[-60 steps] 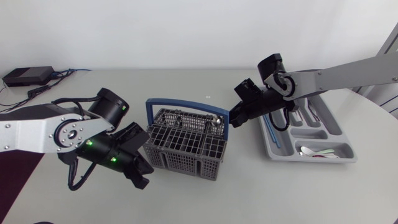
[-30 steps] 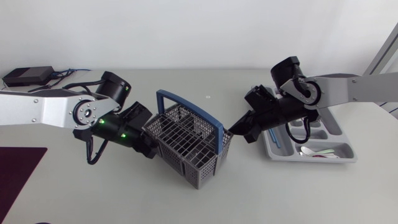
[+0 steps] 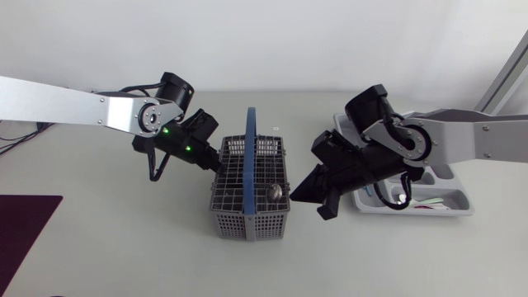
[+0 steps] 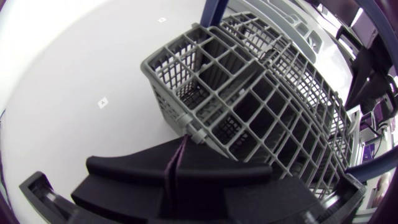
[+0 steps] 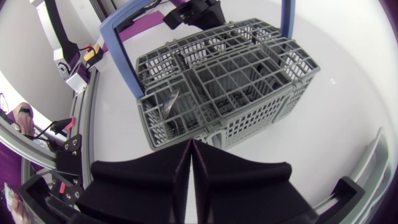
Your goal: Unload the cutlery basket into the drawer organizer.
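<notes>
The grey cutlery basket (image 3: 247, 198) stands mid-table, its blue handle (image 3: 250, 157) running front to back. A spoon (image 3: 274, 192) lies in a right-hand compartment. My left gripper (image 3: 216, 165) is shut, its tip against the middle of the basket's left side. My right gripper (image 3: 295, 195) is shut too, its tip at the basket's right wall. In the left wrist view the closed fingertips (image 4: 182, 138) touch the basket (image 4: 261, 106). Seen from the right wrist, the basket (image 5: 230, 81) with the spoon (image 5: 169, 102) sits just ahead of the right gripper (image 5: 190, 144). The grey drawer organizer (image 3: 459, 195) lies at the right, partly behind my right arm.
Some cutlery (image 3: 417, 202) lies in the organizer's front compartment. A dark purple mat (image 3: 25, 223) covers the table's front left corner. Bare tabletop lies in front of the basket and to its left.
The basket has turned so that its handle points front to back. My left gripper swung up to the middle of its left side; my right gripper came forward along its right side.
</notes>
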`<state>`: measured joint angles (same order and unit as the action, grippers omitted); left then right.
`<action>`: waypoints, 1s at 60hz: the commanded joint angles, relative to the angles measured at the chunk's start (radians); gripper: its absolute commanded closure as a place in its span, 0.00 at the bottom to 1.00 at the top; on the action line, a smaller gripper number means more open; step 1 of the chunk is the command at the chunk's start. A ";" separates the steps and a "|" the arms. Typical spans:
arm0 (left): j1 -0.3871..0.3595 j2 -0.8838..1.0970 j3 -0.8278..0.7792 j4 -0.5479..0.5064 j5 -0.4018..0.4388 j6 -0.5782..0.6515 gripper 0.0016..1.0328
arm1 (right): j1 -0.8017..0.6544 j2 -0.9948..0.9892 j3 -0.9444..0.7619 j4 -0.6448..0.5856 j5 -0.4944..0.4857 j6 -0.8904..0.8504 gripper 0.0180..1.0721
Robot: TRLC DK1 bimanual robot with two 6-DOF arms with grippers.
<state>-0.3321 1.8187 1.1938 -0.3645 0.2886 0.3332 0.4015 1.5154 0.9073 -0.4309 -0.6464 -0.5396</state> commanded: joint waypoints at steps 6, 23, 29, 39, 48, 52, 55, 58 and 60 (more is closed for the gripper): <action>0.011 0.068 0.089 0.010 -0.003 -0.029 0.88 | 0.033 -0.008 -0.011 0.000 0.040 0.056 0.92; 0.071 -0.075 -0.034 0.007 -0.005 -0.008 0.74 | -0.052 -0.104 0.019 -0.068 0.028 0.161 0.64; 0.071 -0.164 -0.112 0.009 -0.003 0.018 0.71 | -0.033 -0.127 0.036 -0.088 0.019 0.224 0.51; 0.053 -0.288 -0.221 0.010 -0.003 0.026 0.71 | -0.010 -0.112 0.096 -0.094 0.002 0.356 0.50; 0.034 -0.357 -0.283 0.010 -0.003 0.036 0.71 | 0.023 -0.070 0.133 -0.097 0.004 0.415 0.49; 0.027 -0.383 -0.304 0.010 -0.003 0.040 0.71 | 0.043 -0.050 0.145 -0.095 0.010 0.432 0.49; 0.022 -0.395 -0.316 0.010 -0.003 0.040 0.71 | 0.057 -0.043 0.148 -0.094 0.014 0.440 0.49; 0.016 -0.404 -0.329 0.012 -0.003 0.040 0.71 | 0.074 -0.027 0.154 -0.094 0.025 0.444 0.49; 0.016 -0.409 -0.333 0.012 -0.003 0.040 0.71 | 0.079 -0.018 0.157 -0.094 0.027 0.444 0.49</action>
<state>-0.3069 1.4326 0.8951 -0.3569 0.2855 0.3458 0.4599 1.4624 1.0420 -0.5167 -0.6254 -0.1295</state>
